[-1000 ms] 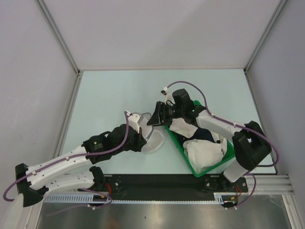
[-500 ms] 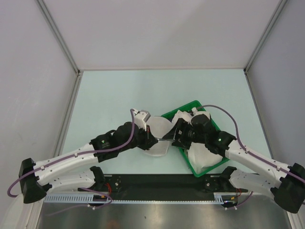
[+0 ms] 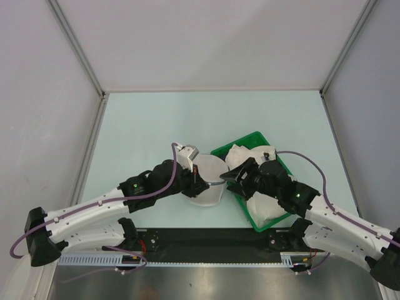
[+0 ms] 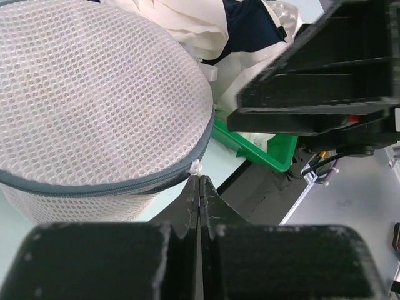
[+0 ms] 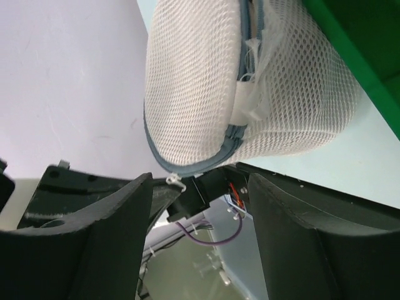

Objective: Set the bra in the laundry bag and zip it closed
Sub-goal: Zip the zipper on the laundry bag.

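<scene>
The laundry bag [image 3: 208, 184], white mesh with a grey zipper rim, stands on the table between my two grippers; its two halves lie together. It fills the upper left of the left wrist view [image 4: 94, 94] and the top of the right wrist view [image 5: 250, 81]. My left gripper [image 3: 195, 177] is shut on the small white zipper pull [image 4: 196, 167] at the bag's rim. My right gripper [image 3: 230, 177] is open on the bag's right side, its jaws [image 5: 200, 206] wide apart just below the rim and holding nothing. The bra does not show in any view.
A green plastic basket [image 3: 250, 136] sits right of the bag, under my right arm, with white garments [image 3: 269, 203] and a navy one [image 4: 247, 15] in it. The black base rail [image 3: 206, 240] runs along the near table edge.
My right arm shifted sideways beside the bag's right side. The bag's spread halves came together. My left gripper moved right along the rim.
</scene>
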Controlling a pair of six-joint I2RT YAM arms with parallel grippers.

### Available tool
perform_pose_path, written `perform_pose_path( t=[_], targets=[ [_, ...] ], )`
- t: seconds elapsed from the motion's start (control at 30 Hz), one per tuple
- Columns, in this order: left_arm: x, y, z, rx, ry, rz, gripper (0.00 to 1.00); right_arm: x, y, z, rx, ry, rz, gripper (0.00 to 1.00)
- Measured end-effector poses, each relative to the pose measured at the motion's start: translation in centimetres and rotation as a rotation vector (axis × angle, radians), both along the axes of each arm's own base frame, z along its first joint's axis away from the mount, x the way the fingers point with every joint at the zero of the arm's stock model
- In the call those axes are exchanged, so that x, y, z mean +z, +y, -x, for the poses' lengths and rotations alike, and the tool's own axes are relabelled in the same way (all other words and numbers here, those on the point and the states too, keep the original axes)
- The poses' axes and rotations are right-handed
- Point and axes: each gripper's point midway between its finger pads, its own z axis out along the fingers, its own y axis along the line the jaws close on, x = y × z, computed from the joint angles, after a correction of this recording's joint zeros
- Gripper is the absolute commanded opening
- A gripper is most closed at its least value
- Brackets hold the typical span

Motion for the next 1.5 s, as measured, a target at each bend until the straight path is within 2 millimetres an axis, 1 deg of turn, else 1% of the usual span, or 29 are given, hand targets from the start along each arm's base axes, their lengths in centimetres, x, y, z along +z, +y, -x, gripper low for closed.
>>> perform_pose_path(
  t=[0.07, 0.13, 0.2, 0.23, 0.27, 0.3, 0.37, 0.4, 0.47, 0.5, 0.6, 0.7, 0.8, 0.83, 0.87, 0.9, 0.93, 0.97, 1.07, 1.13, 1.17, 1.23, 1.27, 1.3, 1.33, 1.37, 1.43, 1.47, 1.5],
  targets=[
    [0.0, -0.1, 0.0, -0.001, -0.001, 0.005, 0.0, -0.4, 0.4, -0.3, -0.015, 0.024, -0.003, 0.62],
    [0.1, -0.2, 0.0, -0.006, -0.002, 0.009, 0.0, -1.2, 0.7, -0.3, -0.025, 0.052, 0.01, 0.6],
    [0.1, -0.2, 0.0, -0.007, -0.002, 0.011, 0.0, -1.5, 1.1, -0.3, -0.031, 0.067, 0.011, 0.59],
    [0.1, -0.2, 0.1, -0.008, -0.002, 0.012, 0.0, -1.6, 1.3, -0.3, -0.033, 0.071, 0.01, 0.47],
    [0.1, -0.2, 0.1, -0.009, -0.002, 0.013, 0.0, -1.7, 1.6, -0.4, -0.038, 0.075, 0.007, 0.41],
    [0.1, -0.3, 0.1, -0.012, -0.002, 0.014, 0.0, -1.7, 1.7, -0.5, -0.041, 0.072, 0.006, 0.33],
    [0.1, -0.3, 0.2, -0.016, 0.0, 0.014, 0.0, -1.7, 2.2, -0.9, -0.051, 0.068, -0.005, 0.24],
    [0.1, -0.3, 0.3, -0.017, 0.0, 0.014, 0.0, -1.9, 2.4, -1.2, -0.054, 0.066, -0.004, 0.14],
    [-0.1, -0.2, 0.2, -0.009, -0.001, 0.006, 0.0, -2.5, 2.6, -2.0, -0.058, 0.071, 0.007, 0.02],
    [-0.4, 0.1, 0.1, 0.002, 0.0, -0.008, 0.0, -2.6, 2.6, -2.3, -0.055, 0.071, 0.01, 0.0],
    [-1.7, 1.7, -0.8, 0.078, -0.007, -0.086, 0.0, -2.9, 2.2, -3.6, -0.056, 0.061, 0.012, 0.0],
    [-2.6, 4.0, -1.7, 0.161, -0.011, -0.156, 0.0, -2.7, 1.5, -5.0, -0.04, 0.026, 0.009, 0.0],
    [-3.1, 6.8, -3.0, 0.267, -0.01, -0.206, 0.0, -2.1, 0.8, -6.4, -0.004, -0.032, -0.004, 0.0],
    [-3.1, 7.5, -3.4, 0.298, -0.008, -0.21, 0.0, -1.9, 1.0, -6.7, 0.034, -0.058, -0.012, 0.0],
    [-3.0, 8.4, -3.7, 0.333, -0.003, -0.213, 0.0, -1.8, 0.6, -7.5, 0.039, -0.074, -0.013, 0.0],
    [-2.8, 9.0, -3.8, 0.353, -0.003, -0.209, 0.0, -1.7, 0.7, -7.9, 0.076, -0.088, -0.014, 0.0],
    [-2.4, 9.8, -4.1, 0.379, -0.008, -0.198, 0.0, -1.6, 1.1, -8.3, 0.122, -0.104, -0.019, 0.0],
    [-2.0, 10.1, -4.1, 0.387, -0.013, -0.186, 0.0, -1.4, 1.7, -8.7, 0.173, -0.121, -0.021, 0.0],
    [-0.5, 11.1, -3.5, 0.374, -0.049, -0.148, 0.0, -0.4, 4.0, -9.9, 0.311, -0.192, -0.038, 0.0],
    [0.4, 11.3, -2.7, 0.336, -0.07, -0.117, 0.0, 0.7, 6.1, -10.5, 0.417, -0.248, -0.065, 0.0],
    [0.9, 11.2, -2.4, 0.317, -0.076, -0.105, 0.0, 1.5, 7.6, -11.2, 0.475, -0.285, -0.087, 0.0],
    [1.7, 11.0, -1.8, 0.277, -0.086, -0.078, 0.0, 2.5, 9.9, -12.3, 0.551, -0.332, -0.113, 0.0],
    [2.1, 10.7, -1.5, 0.259, -0.088, -0.062, 0.0, 3.0, 11.0, -12.9, 0.587, -0.357, -0.121, 0.02],
    [2.3, 10.4, -1.4, 0.241, -0.087, -0.048, 0.0, 3.1, 12.0, -13.4, 0.617, -0.371, -0.125, 0.14],
    [2.3, 10.0, -1.3, 0.223, -0.082, -0.038, 0.0, 3.2, 12.7, -13.7, 0.644, -0.381, -0.126, 0.19],
    [2.2, 9.5, -1.2, 0.207, -0.077, -0.031, 0.0, 3.1, 13.3, -14.1, 0.662, -0.378, -0.123, 0.3],
    [1.5, 8.4, -1.7, 0.187, -0.064, -0.03, 0.0, 2.3, 14.2, -15.1, 0.69, -0.358, -0.097, 0.42],
    [0.8, 7.9, -2.0, 0.183, -0.051, -0.043, 0.0, 1.4, 14.4, -15.8, 0.69, -0.343, -0.063, 0.52],
    [0.1, 7.4, -2.4, 0.183, -0.039, -0.059, 0.0, 0.3, 14.1, -16.2, 0.679, -0.318, -0.027, 0.56]
  ],
)
